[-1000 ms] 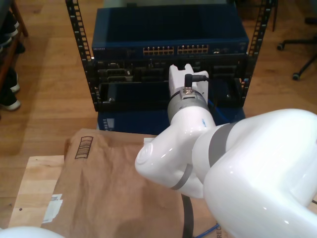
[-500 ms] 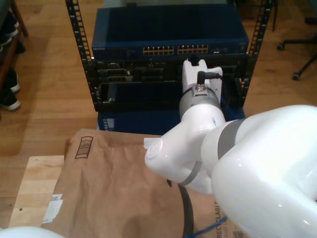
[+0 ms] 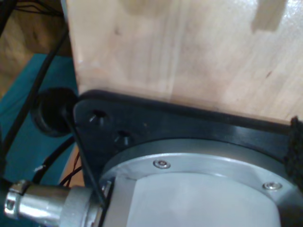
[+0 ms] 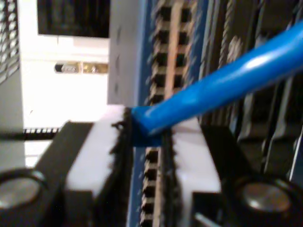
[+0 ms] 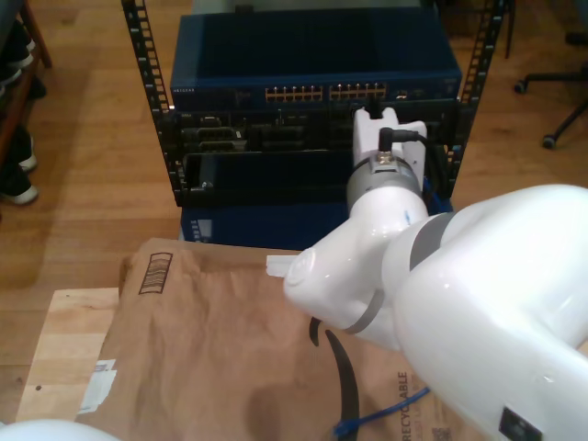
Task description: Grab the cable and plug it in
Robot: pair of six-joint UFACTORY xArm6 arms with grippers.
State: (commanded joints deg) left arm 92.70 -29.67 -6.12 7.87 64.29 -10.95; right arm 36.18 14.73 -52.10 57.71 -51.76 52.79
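On the exterior view's left there's the brown paper bag (image 5: 211,358) spread over the wooden table (image 5: 60,340), and behind it the rack (image 5: 147,101) with the blue network switch (image 5: 312,55) on top — its row of ports (image 5: 326,93) running across the front. Moving toward the middle, my second gripper (image 4: 147,137) is right up at that switch face; in the exterior view the white wrist of its arm (image 5: 386,184) reaches in just below the right-hand bank of ports. Through the second wrist view the jaws are closed tight on the cable (image 4: 222,80), the white pads (image 4: 94,156) pinching the blue end between them, and the cable itself slants away across the picture with a column of dark sockets directly behind it. So the grab looks done and this is the approach to plug in — the plug tip itself is hidden between the pads, so I can't tell how it's turned. Further toward the exterior view's right and low down, a loop of the same blue cable trails over the bag near the arm's big white link. As for my first gripper, the first wrist view looks at a black mounting plate (image 3: 156,118) and pale wood (image 3: 180,52), and its jaws are open. Next move, as I judge it: line the plug up square with one socket, then press straight in, gently, with slack left in the trailing cable.
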